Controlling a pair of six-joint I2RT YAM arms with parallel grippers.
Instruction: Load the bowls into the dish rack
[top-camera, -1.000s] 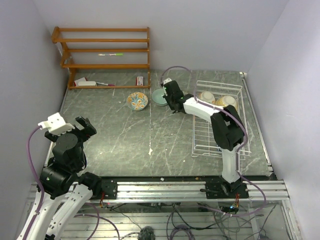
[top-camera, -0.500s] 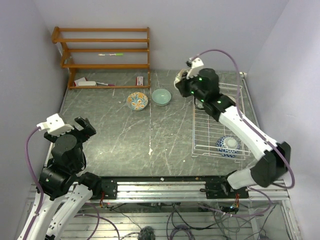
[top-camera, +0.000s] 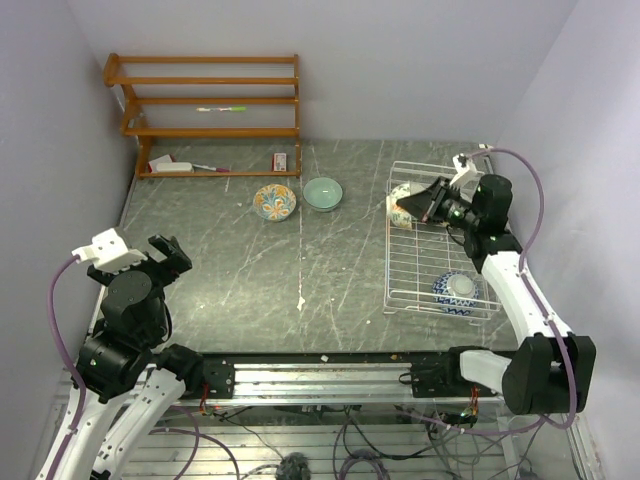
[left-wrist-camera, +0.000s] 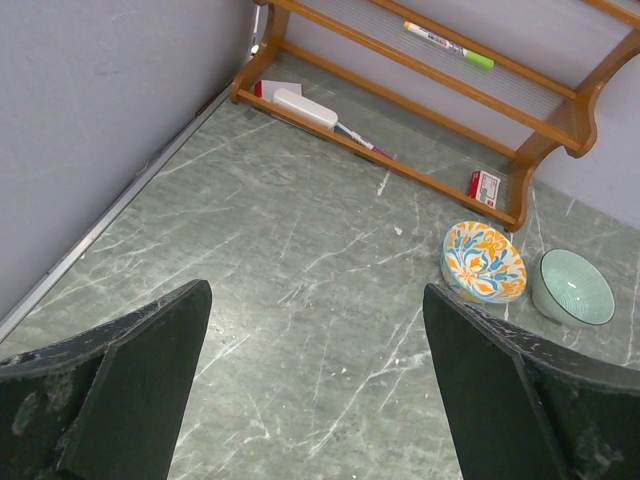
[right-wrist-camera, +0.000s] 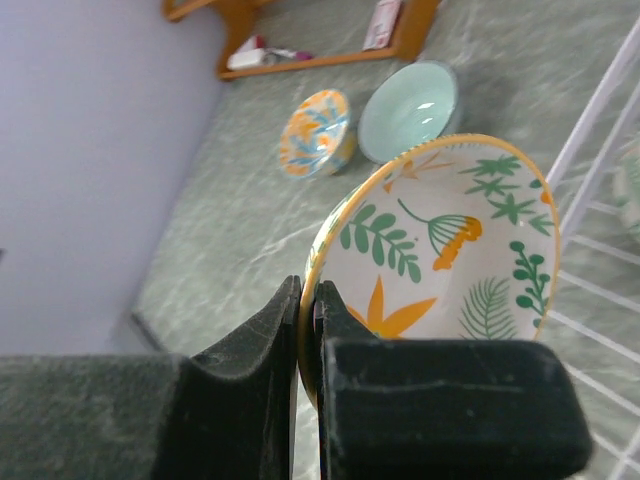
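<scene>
one blue bowl (top-camera: 457, 289) sits in the dish rack (top-camera: 388, 262). right gripper (right-wrist-camera: 308, 300) pinches the leaf-painted bowl (right-wrist-camera: 440, 240) by its rim above the rack. teal bowl (top-camera: 323, 193) and orange-blue bowl (top-camera: 275, 201) lie outside. left gripper (left-wrist-camera: 315, 300) fingers are spread.

I count six bowls on my screens. Two stand on the table (top-camera: 230, 270): one flower-painted bowl (top-camera: 274, 201) and one pale teal bowl (top-camera: 322, 194). Four more are at the single dish rack (top-camera: 415, 265): one leaf-painted bowl (right-wrist-camera: 450, 240), two bowls behind the right gripper and one blue-patterned bowl (top-camera: 457, 291), which lies bottom up. I have two arms and so two grippers, the left gripper (left-wrist-camera: 312, 300) and the right gripper (right-wrist-camera: 308, 300). There is one wooden shelf unit (top-camera: 210, 80). On it I count two pens, a green-tipped pen (left-wrist-camera: 447, 45) and a thin pen (left-wrist-camera: 360, 143), plus one white block (left-wrist-camera: 305, 108) and two small red boxes (left-wrist-camera: 488, 185).
</scene>
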